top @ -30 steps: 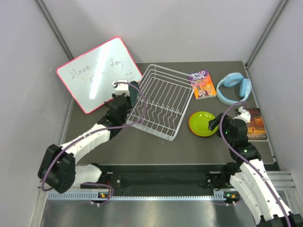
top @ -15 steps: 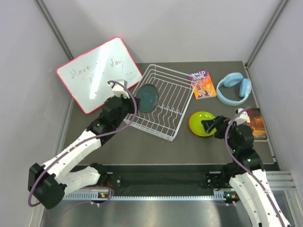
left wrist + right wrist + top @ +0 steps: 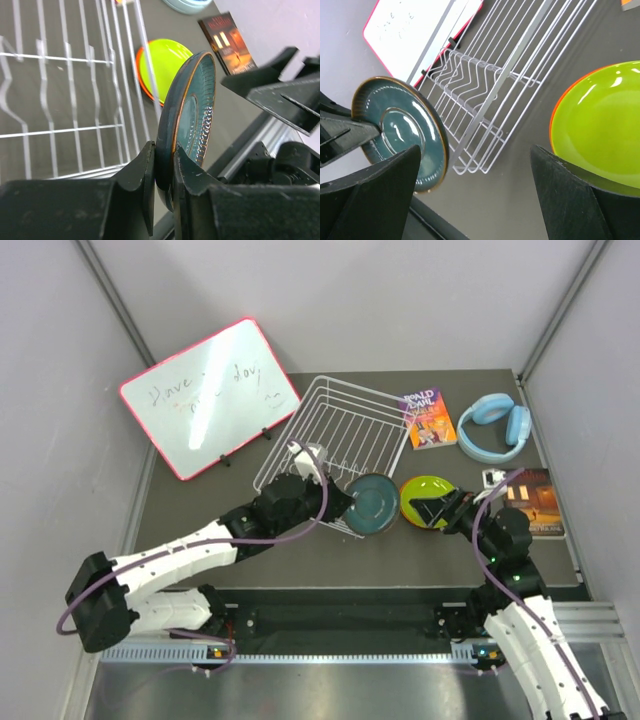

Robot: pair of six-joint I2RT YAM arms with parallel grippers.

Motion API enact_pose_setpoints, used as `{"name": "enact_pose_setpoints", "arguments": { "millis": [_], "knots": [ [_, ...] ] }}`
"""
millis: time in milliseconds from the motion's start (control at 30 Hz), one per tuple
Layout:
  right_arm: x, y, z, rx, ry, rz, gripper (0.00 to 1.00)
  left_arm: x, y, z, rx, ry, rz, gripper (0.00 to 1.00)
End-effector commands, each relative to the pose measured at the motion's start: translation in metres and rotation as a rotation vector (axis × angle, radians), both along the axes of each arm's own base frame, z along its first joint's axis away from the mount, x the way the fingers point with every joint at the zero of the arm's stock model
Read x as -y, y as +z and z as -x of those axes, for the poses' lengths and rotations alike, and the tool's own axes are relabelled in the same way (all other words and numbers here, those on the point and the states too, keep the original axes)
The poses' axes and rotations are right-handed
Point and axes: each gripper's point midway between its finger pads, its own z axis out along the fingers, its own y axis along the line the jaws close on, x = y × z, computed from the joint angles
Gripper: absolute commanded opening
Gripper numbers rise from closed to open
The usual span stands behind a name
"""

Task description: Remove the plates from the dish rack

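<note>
My left gripper (image 3: pixel 347 503) is shut on the rim of the dark teal plate (image 3: pixel 372 504) and holds it at a slant just past the near right corner of the white wire dish rack (image 3: pixel 345 430). The left wrist view shows the fingers (image 3: pixel 145 175) pinching the plate (image 3: pixel 192 110). The rack looks empty. A lime green plate (image 3: pixel 428 487) lies on an orange plate (image 3: pixel 401 502) on the table right of the rack. My right gripper (image 3: pixel 436 510) is open and empty over their near edge, facing the teal plate (image 3: pixel 400 132). The dark red plate is not in view.
A pink-framed whiteboard (image 3: pixel 205 395) leans at the back left. A colourful book (image 3: pixel 430 418) and blue headphones (image 3: pixel 497 423) lie at the back right. A dark book (image 3: pixel 540 502) lies right of my right arm. Bare table lies in front of the rack.
My left arm has carried the teal plate from the rack's left side across it to its near right corner. My right gripper has shifted left toward the plate.
</note>
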Motion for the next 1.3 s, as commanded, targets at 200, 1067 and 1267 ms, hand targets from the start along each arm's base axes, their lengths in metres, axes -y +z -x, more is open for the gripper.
{"name": "enact_pose_setpoints", "arguments": {
  "millis": [200,1067,1267],
  "knots": [
    [-0.027,0.021,0.002,0.095,0.144,-0.11,0.85,0.051,0.053,-0.001,0.112,-0.053,0.187,0.0],
    [-0.036,0.01,0.001,0.096,0.167,-0.083,0.0,0.075,0.05,-0.019,0.177,-0.075,0.148,0.56],
    [0.032,-0.007,-0.009,-0.003,-0.221,0.097,0.0,0.025,0.048,-0.028,0.265,0.073,-0.004,0.95]
  ]
}}
